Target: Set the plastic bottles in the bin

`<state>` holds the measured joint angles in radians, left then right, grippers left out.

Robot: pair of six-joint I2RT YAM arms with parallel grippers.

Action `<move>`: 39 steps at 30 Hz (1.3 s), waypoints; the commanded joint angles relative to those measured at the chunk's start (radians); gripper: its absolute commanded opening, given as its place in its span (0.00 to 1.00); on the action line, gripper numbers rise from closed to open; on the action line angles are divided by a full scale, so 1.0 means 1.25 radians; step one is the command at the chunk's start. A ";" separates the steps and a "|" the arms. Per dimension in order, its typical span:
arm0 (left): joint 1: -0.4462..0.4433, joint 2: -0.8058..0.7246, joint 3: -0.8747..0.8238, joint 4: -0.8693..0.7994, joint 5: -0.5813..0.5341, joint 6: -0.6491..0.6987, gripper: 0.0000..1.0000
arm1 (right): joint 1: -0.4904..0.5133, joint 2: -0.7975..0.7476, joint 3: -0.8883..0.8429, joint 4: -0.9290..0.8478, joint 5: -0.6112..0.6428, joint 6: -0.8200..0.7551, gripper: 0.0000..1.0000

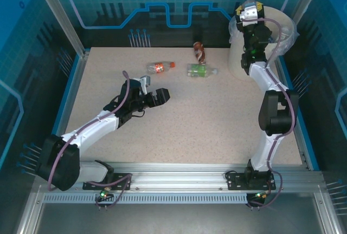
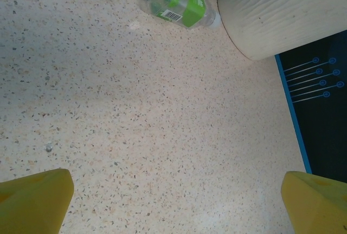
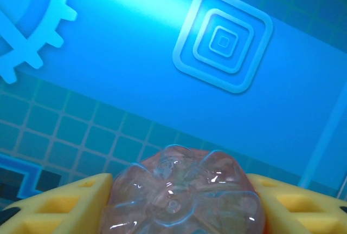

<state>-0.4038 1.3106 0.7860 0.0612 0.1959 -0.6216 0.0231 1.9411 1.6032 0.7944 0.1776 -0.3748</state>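
Observation:
My right gripper (image 1: 250, 13) hovers above the bin (image 1: 274, 39), a large cream-white bucket with a clear bag over its rim. It is letting go of a clear plastic bottle (image 3: 184, 193), whose ribbed base fills the gap between the yellow fingers (image 3: 62, 204). Three more plastic bottles lie on the table: an orange-labelled one (image 1: 161, 67), a green-labelled one (image 1: 201, 71) and a crushed brown-red one (image 1: 200, 51). The left gripper (image 1: 161, 96) is open low over the table's middle, holding nothing. In the left wrist view, the green-labelled bottle (image 2: 179, 1) lies beside the bin's wall (image 2: 282, 12).
The speckled table (image 1: 179, 131) is fenced by aluminium posts and blue panels. A blue strip (image 2: 295, 120) marks its right edge. The right arm's elbow (image 1: 276, 112) stands over the table's right side.

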 commanded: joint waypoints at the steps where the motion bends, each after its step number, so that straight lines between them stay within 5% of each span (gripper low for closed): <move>1: 0.004 0.015 0.037 -0.017 -0.007 0.025 0.99 | 0.000 0.034 0.031 0.058 0.073 -0.011 0.58; 10: 0.004 0.037 0.052 -0.024 0.006 0.021 0.99 | -0.027 0.098 0.175 -0.191 0.135 0.095 0.79; 19: 0.006 0.049 0.113 -0.130 -0.073 0.054 0.99 | -0.023 -0.031 0.159 -0.452 0.047 0.237 0.97; 25: 0.009 0.071 0.170 -0.179 -0.098 0.084 0.99 | -0.029 -0.107 0.229 -0.716 -0.094 0.322 1.00; 30: 0.014 0.093 0.203 -0.209 -0.119 0.092 0.99 | -0.039 -0.111 0.355 -0.969 -0.083 0.417 1.00; 39: 0.027 0.127 0.246 -0.257 -0.147 0.099 0.99 | -0.074 -0.166 0.362 -1.141 -0.121 0.559 1.00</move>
<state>-0.3847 1.4525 1.0492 -0.2115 0.0444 -0.5209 -0.0486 1.7802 2.0617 -0.5007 0.0761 0.2298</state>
